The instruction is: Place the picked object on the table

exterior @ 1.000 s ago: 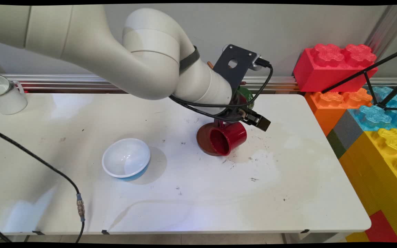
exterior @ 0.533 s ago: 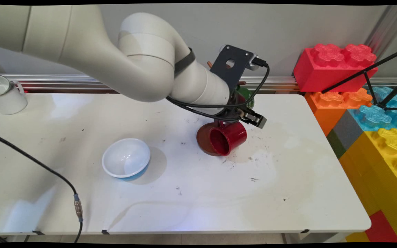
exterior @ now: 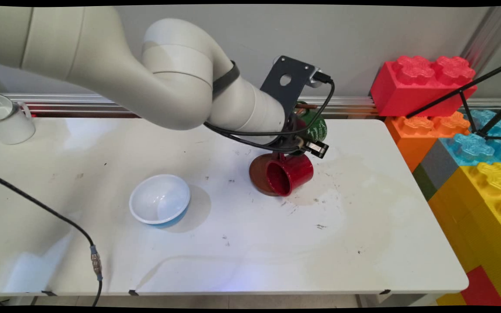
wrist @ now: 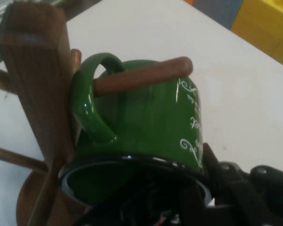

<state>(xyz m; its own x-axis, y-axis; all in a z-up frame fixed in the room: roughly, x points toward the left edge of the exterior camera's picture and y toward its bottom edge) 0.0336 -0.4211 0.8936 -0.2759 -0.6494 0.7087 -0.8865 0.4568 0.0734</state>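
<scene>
— White table [exterior: 363, 243], and what's at the gripper [exterior: 310, 143]?
— Glossy green mug [wrist: 151, 122] with white lettering, handle hung on a wooden rack's peg [wrist: 141, 77]. Finger state: cannot tell.

white script on the green mug [wrist: 146, 117], unreadable.

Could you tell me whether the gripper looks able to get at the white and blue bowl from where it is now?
Probably yes. The bowl sits alone on open table, well apart from the mug tree. The gripper is right at the green mug hung there, so it must back off first.
</scene>
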